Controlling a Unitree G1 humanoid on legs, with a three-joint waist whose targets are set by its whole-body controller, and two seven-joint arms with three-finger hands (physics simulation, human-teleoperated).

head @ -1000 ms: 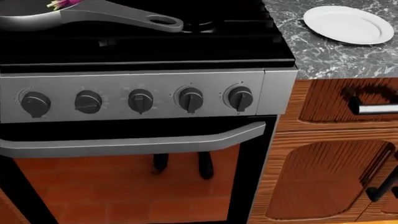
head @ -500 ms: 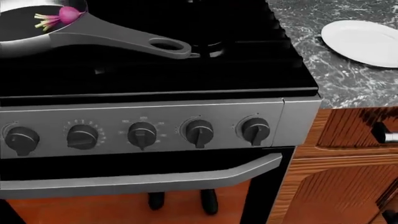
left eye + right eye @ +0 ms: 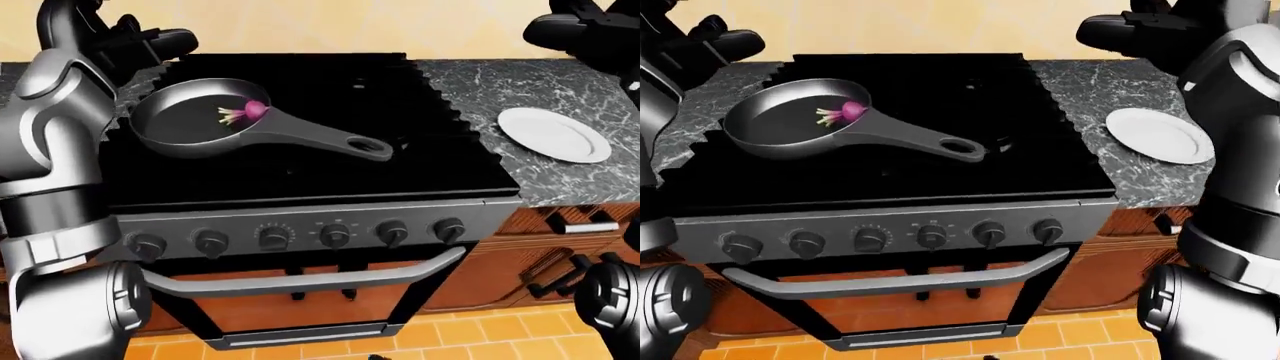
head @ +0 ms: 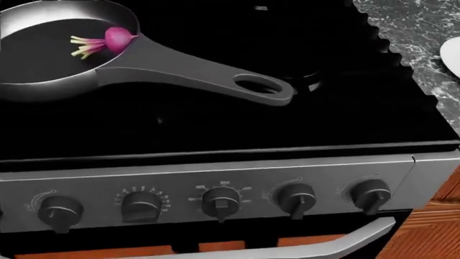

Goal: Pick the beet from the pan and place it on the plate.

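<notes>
A pink beet [image 4: 118,38] with pale stems lies in a grey frying pan [image 3: 190,142], close to where the long handle [image 4: 201,73] joins it. The pan sits at the left of the black stovetop. A white plate [image 3: 1158,135] lies on the marbled counter to the right of the stove; the head view shows only a sliver of it [image 4: 453,56]. My left hand [image 3: 150,41] hangs above the pan's upper left, fingers spread, holding nothing. My right hand [image 3: 1130,30] hangs above the counter over the plate, fingers spread, holding nothing.
The stove has a row of knobs [image 4: 219,202] and an oven door handle [image 3: 300,281] below. Wooden cabinets with dark handles [image 3: 560,270] stand to the right. A yellow wall runs along the top of the eye views.
The head camera has moved: the whole picture shifts down and right. The pan and beet come further into view and the plate slides to the right edge.
</notes>
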